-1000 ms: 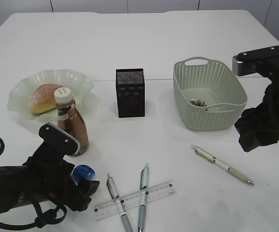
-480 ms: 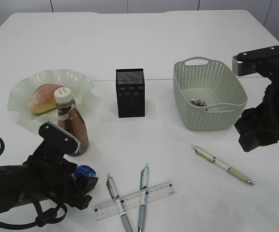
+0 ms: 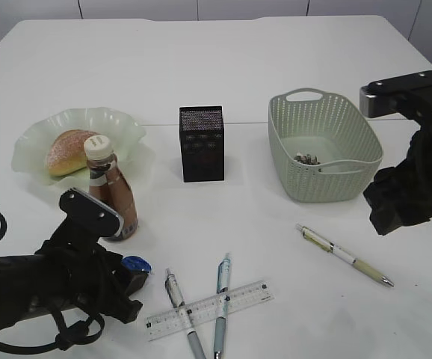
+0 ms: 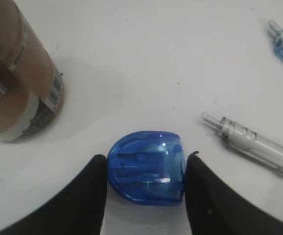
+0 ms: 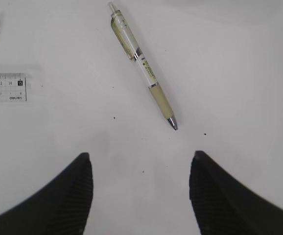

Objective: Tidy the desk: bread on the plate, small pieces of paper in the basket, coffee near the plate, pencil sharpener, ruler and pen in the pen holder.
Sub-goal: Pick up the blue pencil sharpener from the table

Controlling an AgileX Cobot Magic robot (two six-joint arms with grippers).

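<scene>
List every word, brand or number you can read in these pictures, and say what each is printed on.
"deli", the brand, on the ruler.
"12", "13", "14", scale numbers on that ruler; a further boxed figure is "15".
Coffee bottle: label print and barcode too blurred to read.
Pen: barrel print too small to read.
Nothing else bears readable text.

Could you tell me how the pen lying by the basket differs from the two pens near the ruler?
The pen by the basket has a cream and green body; the two pens near the ruler look clear, one grey, one bluish. The first lies alone on the table, while the pair lie crossed by the ruler. The first sits below the right tool; the pair lie beside the left arm. All are outside the pen holder.
</scene>
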